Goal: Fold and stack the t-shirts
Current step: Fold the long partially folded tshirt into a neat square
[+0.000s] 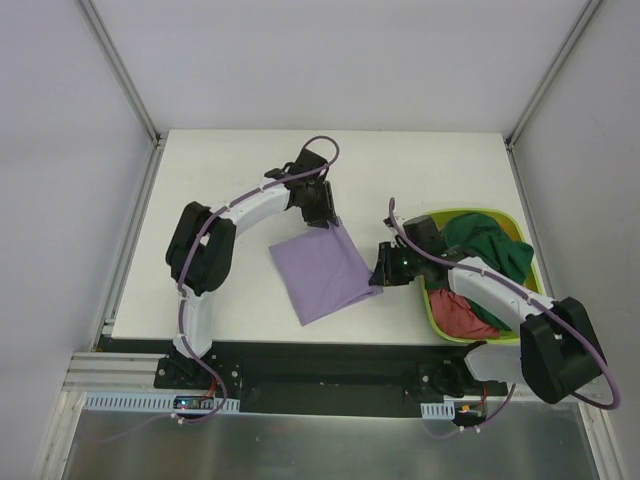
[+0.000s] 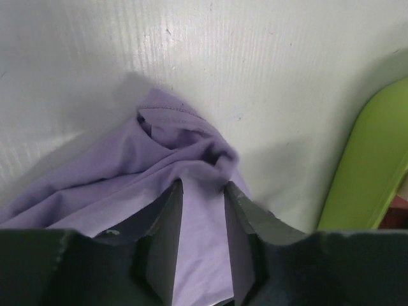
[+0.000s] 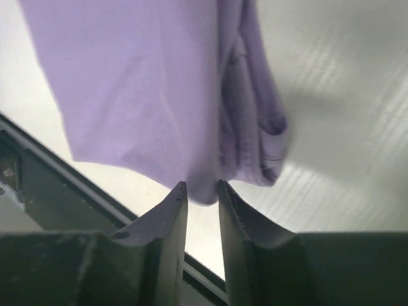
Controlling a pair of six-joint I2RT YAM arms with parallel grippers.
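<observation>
A lavender t-shirt (image 1: 322,272) lies folded into a rough square on the white table (image 1: 230,180). My left gripper (image 1: 328,218) is at its far corner, opening, with bunched lavender cloth (image 2: 191,153) between the fingers (image 2: 203,185). My right gripper (image 1: 381,272) is at its right corner, with the cloth's tip (image 3: 204,188) at the opening fingertips (image 3: 202,185). A dark green t-shirt (image 1: 485,245) and a red-pink t-shirt (image 1: 462,312) lie crumpled in the basket.
The lime-green plastic basket (image 1: 512,216) stands at the table's right side, just behind my right gripper; its rim also shows in the left wrist view (image 2: 376,166). The table's black front edge (image 3: 57,166) runs close to the shirt's near corner.
</observation>
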